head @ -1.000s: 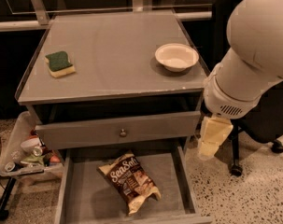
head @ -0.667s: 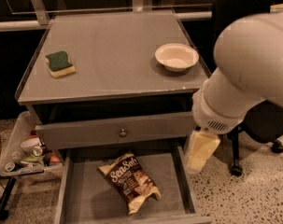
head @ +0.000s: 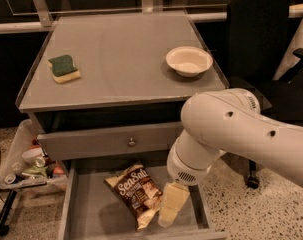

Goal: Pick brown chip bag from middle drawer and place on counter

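Note:
The brown chip bag (head: 136, 191) lies flat on the grey floor of the open middle drawer (head: 91, 216), its "Sea Salt" script facing up. My gripper (head: 170, 206), pale cream, hangs from the white arm down into the drawer, right beside the bag's right edge and lower end. I cannot tell whether it touches the bag. The counter (head: 121, 59) is the grey top above, at the back of the view.
A green-and-yellow sponge (head: 64, 68) sits on the counter's left and a white bowl (head: 189, 60) on its right. The shut upper drawer front with its knob (head: 131, 142) overhangs the open drawer. A black chair (head: 256, 39) stands to the right, and a cluttered tray (head: 26, 171) to the left.
My arm has swung left and down from beside the cabinet. The gripper has gone from outside the drawer's right wall into the drawer, next to the bag. The bag has not moved.

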`<state>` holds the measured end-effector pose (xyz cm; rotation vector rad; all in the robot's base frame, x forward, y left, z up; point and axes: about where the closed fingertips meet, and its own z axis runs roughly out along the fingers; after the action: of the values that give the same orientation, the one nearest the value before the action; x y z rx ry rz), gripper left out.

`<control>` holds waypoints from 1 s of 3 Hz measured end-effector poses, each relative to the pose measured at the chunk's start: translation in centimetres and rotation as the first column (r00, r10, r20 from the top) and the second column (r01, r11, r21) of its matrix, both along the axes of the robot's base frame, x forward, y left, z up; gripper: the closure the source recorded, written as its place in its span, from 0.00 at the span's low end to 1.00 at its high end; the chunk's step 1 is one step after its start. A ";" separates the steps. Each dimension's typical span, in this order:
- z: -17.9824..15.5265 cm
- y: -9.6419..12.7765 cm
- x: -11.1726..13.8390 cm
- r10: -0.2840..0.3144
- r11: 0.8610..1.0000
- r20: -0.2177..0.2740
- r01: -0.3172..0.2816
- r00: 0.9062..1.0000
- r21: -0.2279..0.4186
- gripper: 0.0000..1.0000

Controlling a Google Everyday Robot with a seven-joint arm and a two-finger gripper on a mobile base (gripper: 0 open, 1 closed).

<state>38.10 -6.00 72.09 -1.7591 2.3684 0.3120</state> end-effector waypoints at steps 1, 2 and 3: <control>0.0 0.0 0.0 0.000 1.000 0.000 0.000 1.000 0.000 0.00; -2.7 1.8 0.1 0.015 1.000 0.014 -0.015 1.000 0.012 0.00; -7.9 5.3 1.8 -0.013 0.999 0.031 0.011 0.999 0.040 0.00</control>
<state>39.90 -0.74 64.19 -1.7188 2.3339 0.3256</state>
